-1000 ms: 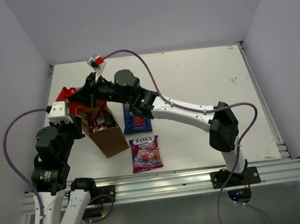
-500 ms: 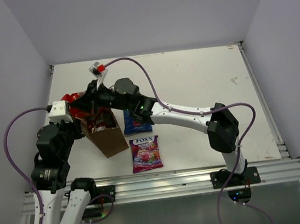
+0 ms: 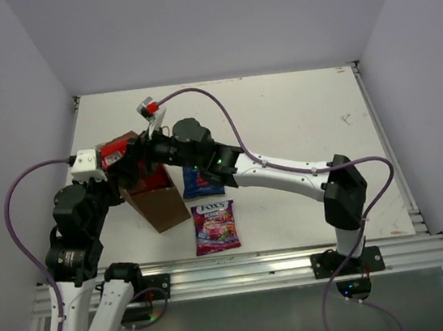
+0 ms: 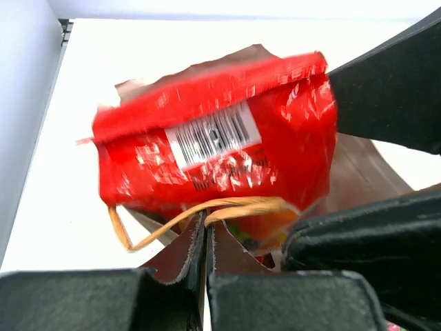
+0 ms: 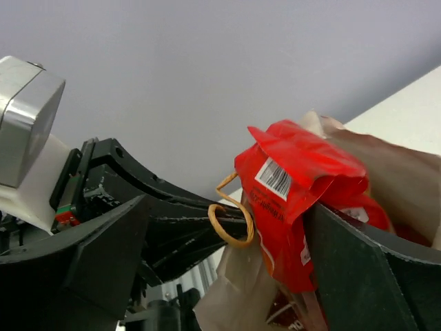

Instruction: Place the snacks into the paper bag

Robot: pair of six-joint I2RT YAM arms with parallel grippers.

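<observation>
Between the wide-spread fingers of the right hand (image 5: 227, 207), a red packet (image 4: 213, 158) juts barcode-up from the mouth of the paper bag (image 3: 160, 206), whose rim the left hand (image 4: 205, 279) pinches tight, while the blue packet (image 3: 202, 183) and purple packet (image 3: 215, 226) lie on the counter (image 3: 296, 115) right of both hands.

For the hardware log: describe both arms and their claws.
Both the left arm and right arm: white links, black joints. Black left claw and right claw. A purple cable runs to each wrist. White camera box on the left; green light, red-white plug on the right.
</observation>
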